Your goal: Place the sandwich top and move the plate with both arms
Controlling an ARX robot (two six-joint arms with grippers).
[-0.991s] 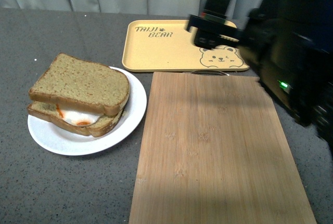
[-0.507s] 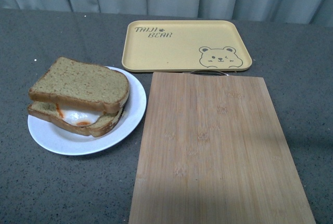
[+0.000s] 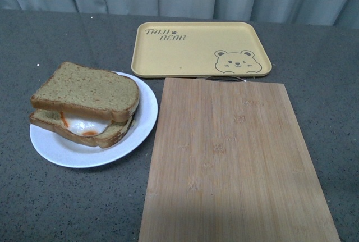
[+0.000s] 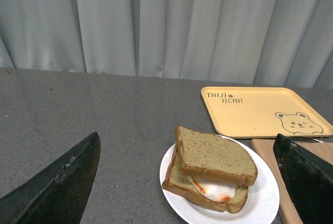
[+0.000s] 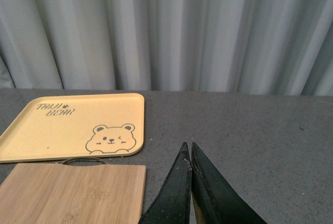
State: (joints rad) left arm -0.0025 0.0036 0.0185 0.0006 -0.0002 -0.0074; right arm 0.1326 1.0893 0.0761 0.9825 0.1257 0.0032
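The left hand (image 4: 187, 136) is spread wide and empty; the right hand (image 5: 188, 146) is closed on nothing. Farther out on the worktop (image 3: 67, 208), the sandwich top (image 3: 85, 91) already lies on the egg slice (image 3: 109, 135) on the plate (image 3: 61, 151). I judge that 1 step remains: both hands must take opposite rims.

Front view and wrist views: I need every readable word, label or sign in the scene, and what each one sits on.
"TAIJI BEAR": dark letters on two lines with a small paw mark, in a corner of the yellow tray; the first word's middle letters are stylised, so that reading is uncertain.
No other text: the bear face on the tray is only a drawing, and the plate and cutting board carry none.
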